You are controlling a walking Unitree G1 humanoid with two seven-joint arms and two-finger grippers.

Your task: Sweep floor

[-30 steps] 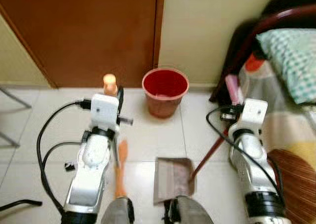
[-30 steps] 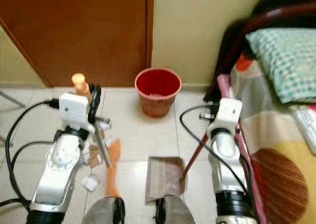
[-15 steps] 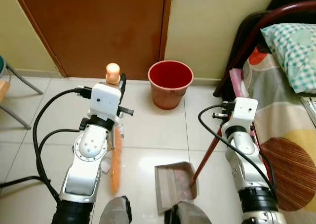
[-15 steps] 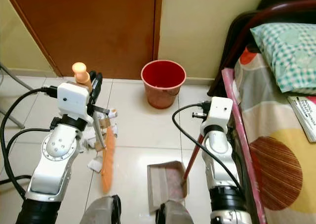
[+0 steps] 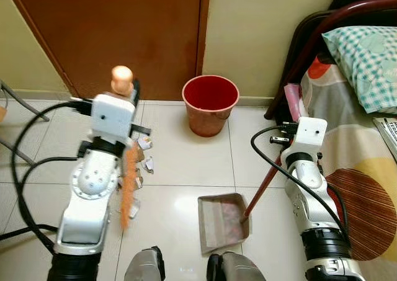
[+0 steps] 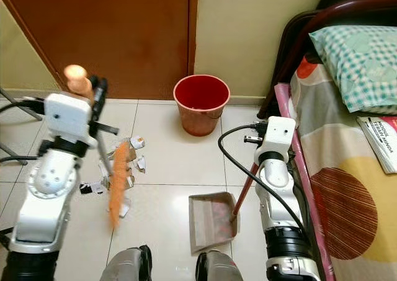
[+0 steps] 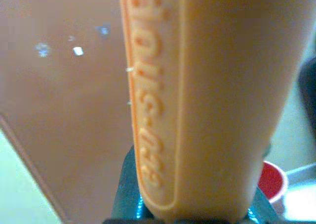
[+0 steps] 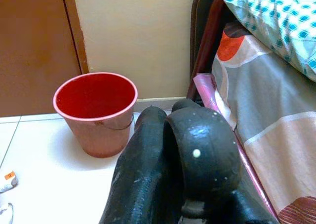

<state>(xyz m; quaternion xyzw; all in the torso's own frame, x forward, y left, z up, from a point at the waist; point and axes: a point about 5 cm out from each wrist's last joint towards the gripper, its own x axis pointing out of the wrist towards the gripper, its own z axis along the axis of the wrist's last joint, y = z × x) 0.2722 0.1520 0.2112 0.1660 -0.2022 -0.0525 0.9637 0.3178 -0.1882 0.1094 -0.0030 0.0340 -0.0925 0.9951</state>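
My left gripper [image 5: 133,91] is shut on the handle of an orange broom [image 5: 127,185], whose knob [image 5: 122,79] sticks up above the wrist. The brush end hangs over scraps of litter [image 5: 145,156] on the white tiles. In the left wrist view the orange handle [image 7: 207,100] is very close. My right gripper [image 5: 286,128] is shut on the dark red stick [image 5: 263,185] of a brown dustpan [image 5: 222,222], which rests on the floor by my feet. Its black fingers [image 8: 143,174] are wrapped together. A red bucket [image 5: 210,104] stands by the wall.
A brown door [image 5: 124,33] is straight ahead. A bed [image 5: 366,163] with a checked pillow [image 5: 366,45] and dark frame lines the right side, with a book [image 6: 378,141] on it. A chair leg [image 5: 22,107] and black cables [image 5: 25,188] are at the left.
My left arm has swung to the left, carrying the broom's brush away from the dustpan and over the scraps. The dustpan and right arm have hardly moved. The camera has shifted slightly.
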